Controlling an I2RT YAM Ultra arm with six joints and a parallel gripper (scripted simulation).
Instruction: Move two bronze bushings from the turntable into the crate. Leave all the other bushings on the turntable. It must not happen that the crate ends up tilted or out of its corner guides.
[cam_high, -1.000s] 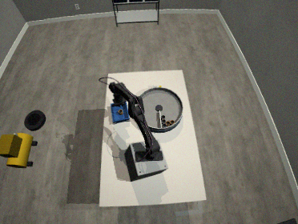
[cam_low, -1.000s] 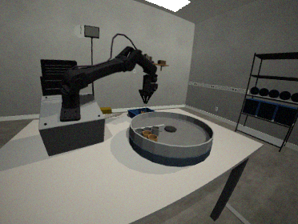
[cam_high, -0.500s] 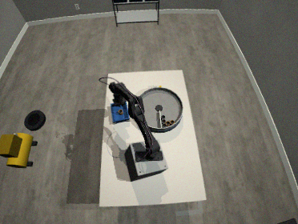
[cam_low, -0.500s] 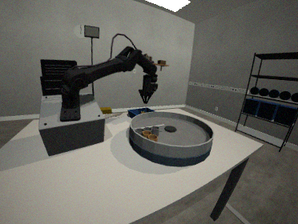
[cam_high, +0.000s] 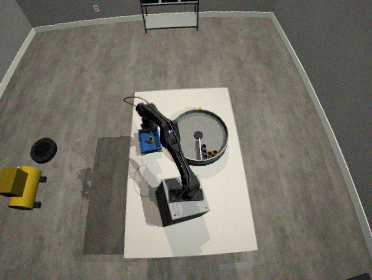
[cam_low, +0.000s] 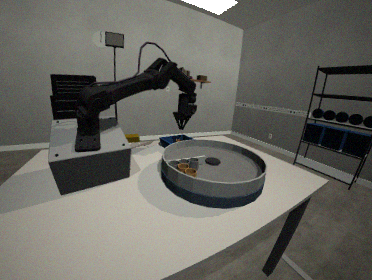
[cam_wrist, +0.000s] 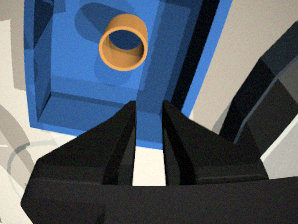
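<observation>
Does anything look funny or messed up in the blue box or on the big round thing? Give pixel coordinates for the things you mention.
No, nothing looks odd. The bushing (cam_wrist: 136, 24) stands upright in the blue crate (cam_high: 143, 149) (cam_low: 171, 142) (cam_wrist: 75, 105), and the other bushings bunch beside the pale bar on the turntable (cam_high: 210, 125) (cam_low: 235, 165). I see no spill.

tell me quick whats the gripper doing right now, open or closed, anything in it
Gripper: open slightly, a narrow gap between the fingers, holding nothing.
</observation>
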